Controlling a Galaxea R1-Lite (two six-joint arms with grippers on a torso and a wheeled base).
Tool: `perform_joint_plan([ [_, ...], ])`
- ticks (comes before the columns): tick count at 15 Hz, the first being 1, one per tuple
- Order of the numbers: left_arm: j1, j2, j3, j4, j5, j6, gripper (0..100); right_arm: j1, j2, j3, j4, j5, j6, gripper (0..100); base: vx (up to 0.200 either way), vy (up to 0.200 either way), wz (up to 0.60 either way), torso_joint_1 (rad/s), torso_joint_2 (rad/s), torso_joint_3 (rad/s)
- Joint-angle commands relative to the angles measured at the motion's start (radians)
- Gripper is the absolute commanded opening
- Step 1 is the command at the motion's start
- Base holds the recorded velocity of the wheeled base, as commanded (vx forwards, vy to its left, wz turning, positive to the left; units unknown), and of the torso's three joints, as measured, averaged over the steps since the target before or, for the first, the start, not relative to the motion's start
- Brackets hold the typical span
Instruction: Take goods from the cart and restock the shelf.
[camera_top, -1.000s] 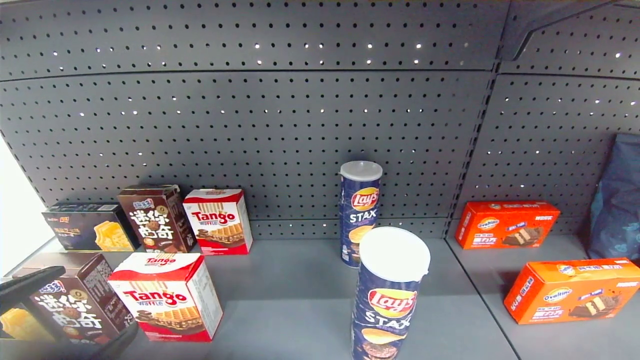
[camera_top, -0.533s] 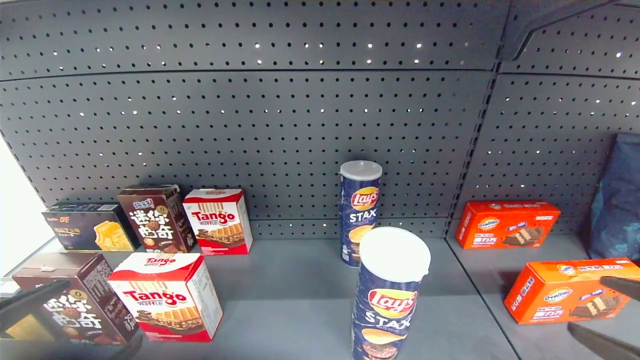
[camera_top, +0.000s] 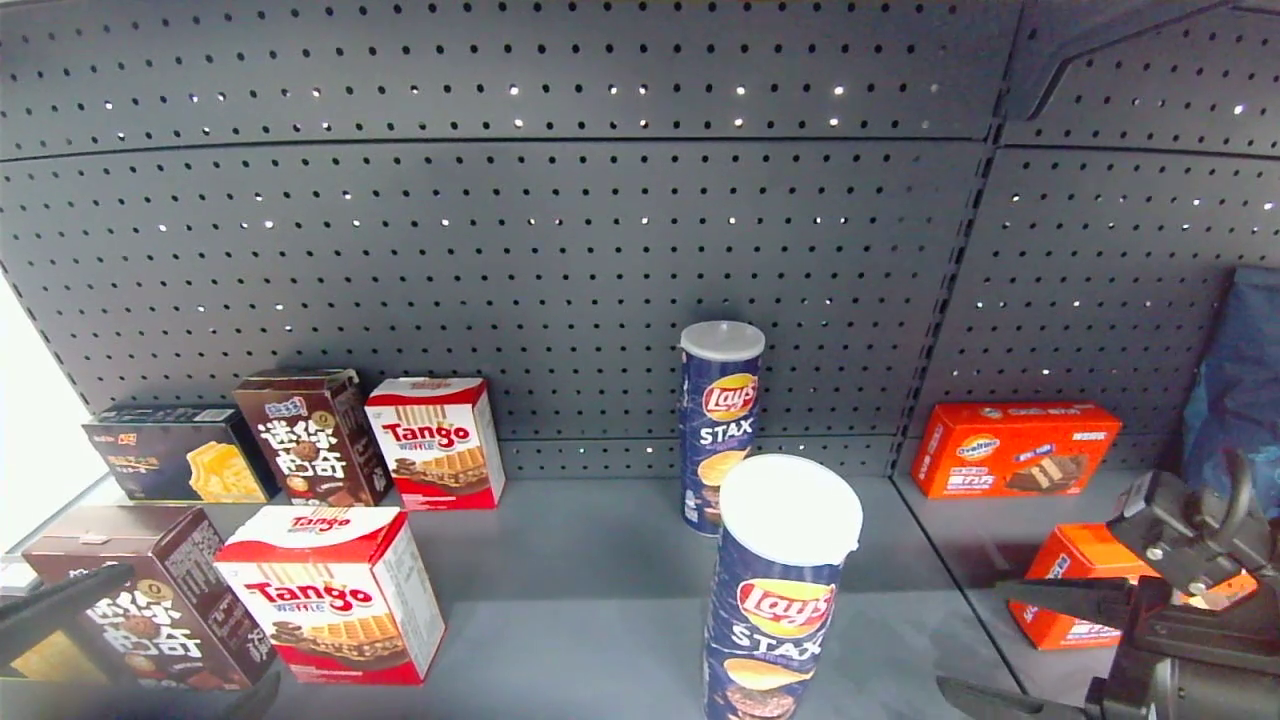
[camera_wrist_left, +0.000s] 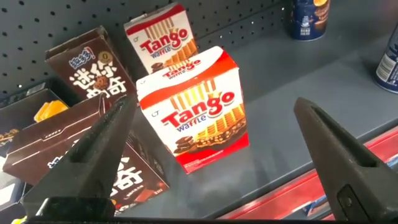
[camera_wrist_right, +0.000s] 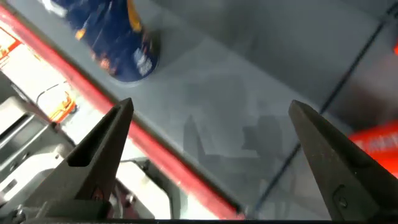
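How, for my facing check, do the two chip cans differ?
The rear chip can stands by the pegboard; the front chip can stands near the shelf edge, slightly to the right. The rear lid looks greyish, the front lid white. Both are upright, blue, labels facing out.

The head camera looks forward and down over the shelf (camera_top: 600, 590). The 2 wrist cameras sit close above its front edge, the left sharing the wafer box (camera_wrist_left: 196, 115) with it, the right the chip can (camera_wrist_right: 118, 43).
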Motion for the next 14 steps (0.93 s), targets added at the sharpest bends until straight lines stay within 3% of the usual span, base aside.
perform_joint_plan([
  [1,0.0,0.006,0.008,-0.001,0.0,-0.001,100,0.023,0.074,0.0,-0.019,0.0,-0.001,100,0.0,0.0,0.0,0.0,0.0,0.0],
  [5,0.0,0.006,0.012,-0.001,0.0,-0.004,100,0.09,0.126,-0.021,-0.023,0.003,0.002,100,0.0,0.0,0.0,0.0,0.0,0.0],
  [14,0.0,0.004,0.037,-0.004,0.0,-0.007,100,0.121,0.209,-0.086,-0.054,0.003,0.002,100,0.0,0.0,0.0,0.0,0.0,0.0],
])
